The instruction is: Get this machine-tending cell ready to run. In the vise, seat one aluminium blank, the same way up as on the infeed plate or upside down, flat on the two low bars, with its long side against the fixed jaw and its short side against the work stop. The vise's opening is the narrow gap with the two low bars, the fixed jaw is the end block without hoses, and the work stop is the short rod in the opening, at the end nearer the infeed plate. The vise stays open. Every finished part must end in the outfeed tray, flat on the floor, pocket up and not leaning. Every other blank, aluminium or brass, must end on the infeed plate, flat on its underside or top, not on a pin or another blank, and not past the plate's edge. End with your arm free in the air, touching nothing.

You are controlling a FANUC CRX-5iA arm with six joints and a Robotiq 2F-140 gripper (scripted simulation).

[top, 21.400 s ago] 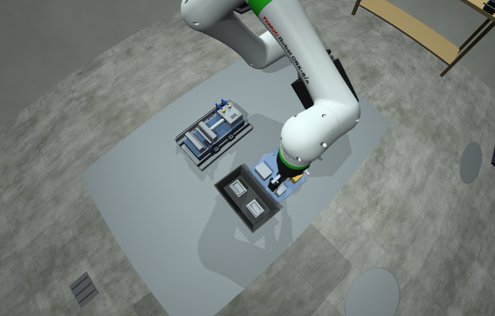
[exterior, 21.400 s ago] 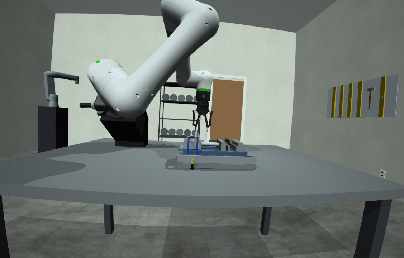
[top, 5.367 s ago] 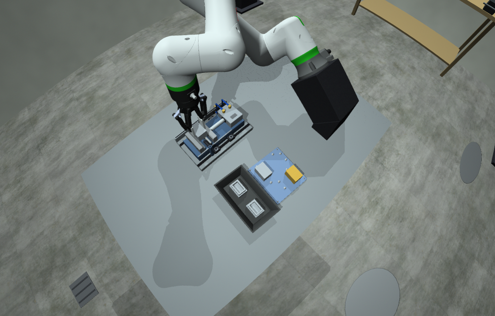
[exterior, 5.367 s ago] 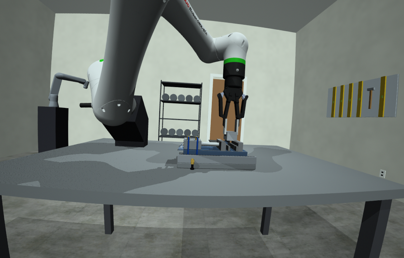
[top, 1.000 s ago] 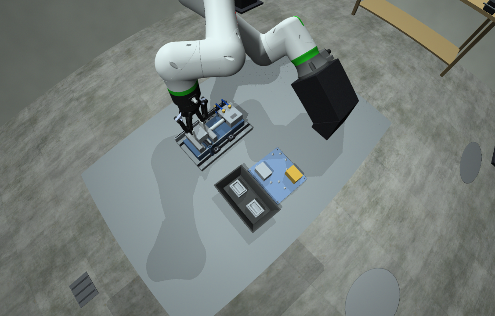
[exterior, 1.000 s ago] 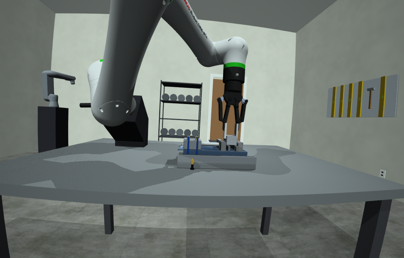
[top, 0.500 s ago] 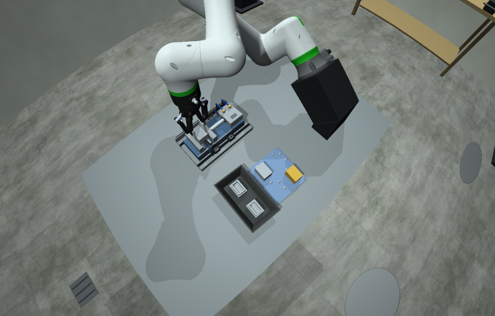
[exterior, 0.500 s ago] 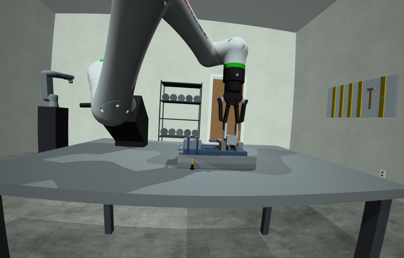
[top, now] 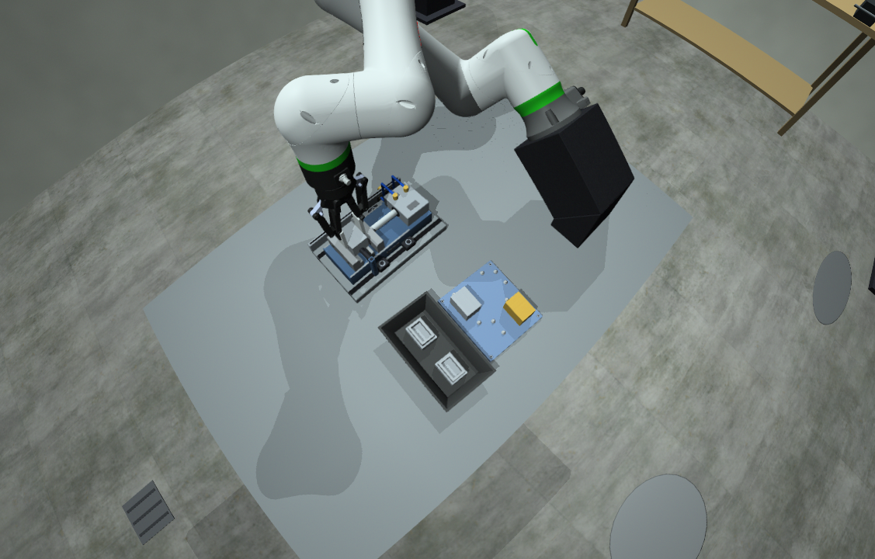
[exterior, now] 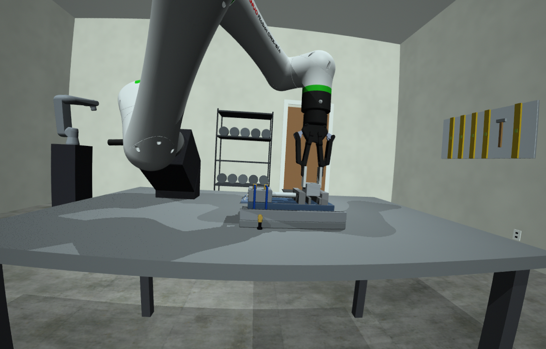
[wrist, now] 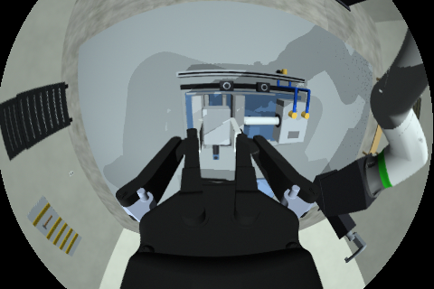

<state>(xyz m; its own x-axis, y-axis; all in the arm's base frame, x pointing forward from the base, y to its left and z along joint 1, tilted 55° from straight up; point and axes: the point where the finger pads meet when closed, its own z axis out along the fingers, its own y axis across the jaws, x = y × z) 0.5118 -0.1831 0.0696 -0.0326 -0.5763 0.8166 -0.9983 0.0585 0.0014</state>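
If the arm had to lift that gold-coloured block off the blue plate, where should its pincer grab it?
Probably from straight above, closing on two opposite upright sides of the brass blank. It lies flat near a corner of the infeed plate, top face up and its sides free. The aluminium blank sits well apart. For now the pincer is shut on another aluminium blank at the vise.

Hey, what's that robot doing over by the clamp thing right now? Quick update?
Claw shut on an aluminium blank, at the vise opening. Two finished parts in the outfeed tray. Nothing seen blocking.
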